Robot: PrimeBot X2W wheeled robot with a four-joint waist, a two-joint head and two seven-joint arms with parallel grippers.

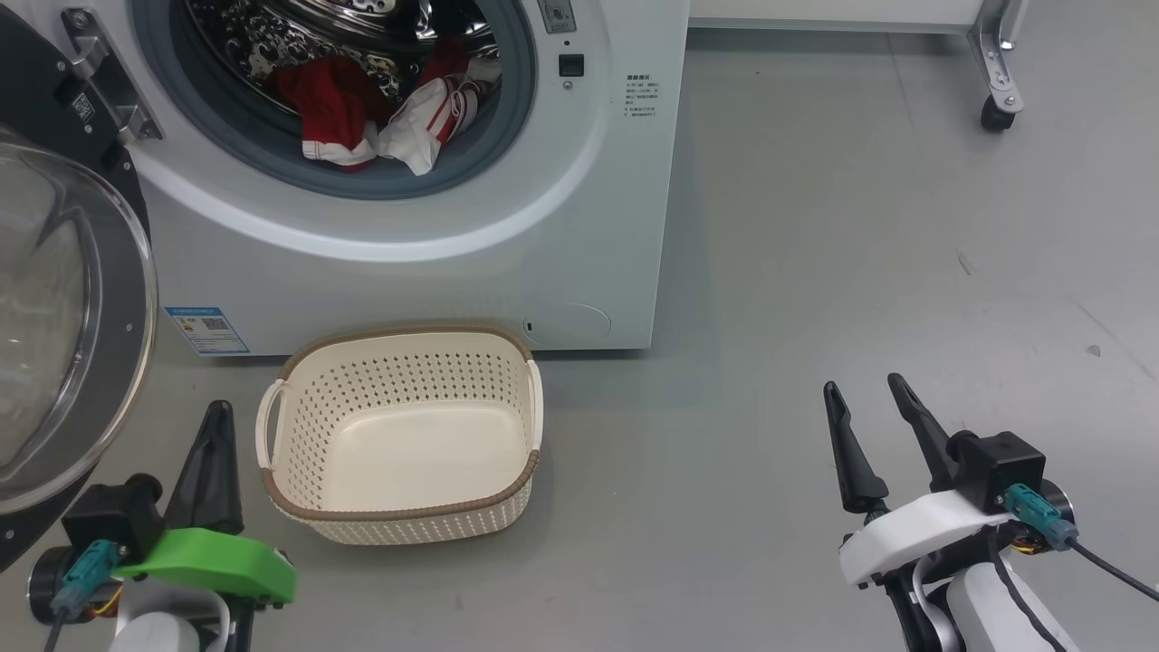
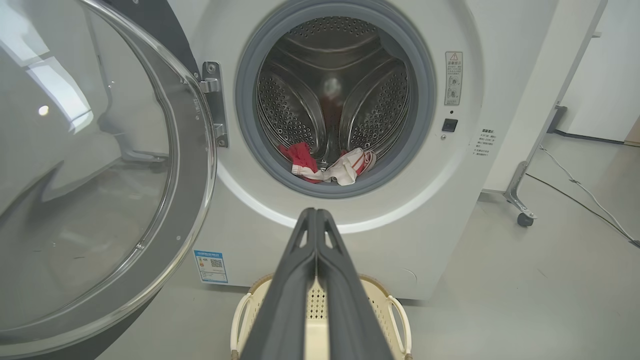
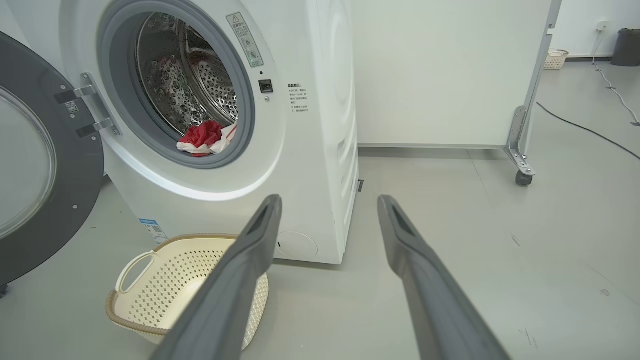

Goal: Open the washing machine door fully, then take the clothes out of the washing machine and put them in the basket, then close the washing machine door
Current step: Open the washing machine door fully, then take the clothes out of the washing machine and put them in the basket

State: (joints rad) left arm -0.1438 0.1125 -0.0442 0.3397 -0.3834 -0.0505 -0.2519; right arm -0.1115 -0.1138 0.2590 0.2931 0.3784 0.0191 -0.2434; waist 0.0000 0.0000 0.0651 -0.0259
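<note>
**Door open, clothes in the drum: the reach lies forward and up from the left gripper.**

From left to right: the washing machine door (image 1: 63, 317) stands swung wide on its hinge, clear of the opening. The left gripper (image 1: 217, 418), jaws pressed together and holding nothing, sits low beside the basket (image 1: 407, 331), which is on the floor touching the front of the washing machine (image 1: 435, 263). The clothes (image 1: 380, 118) lie above the basket on the drum's lower front lip, a heap that runs side to side, perhaps more than one garment. In the left wrist view they sit straight ahead of the fingers and higher. The right gripper (image 1: 862, 388), jaws spread and empty, hangs well to the right of the machine. The left arm is judged the nearer, and its jaws must part before any grasp.
</note>
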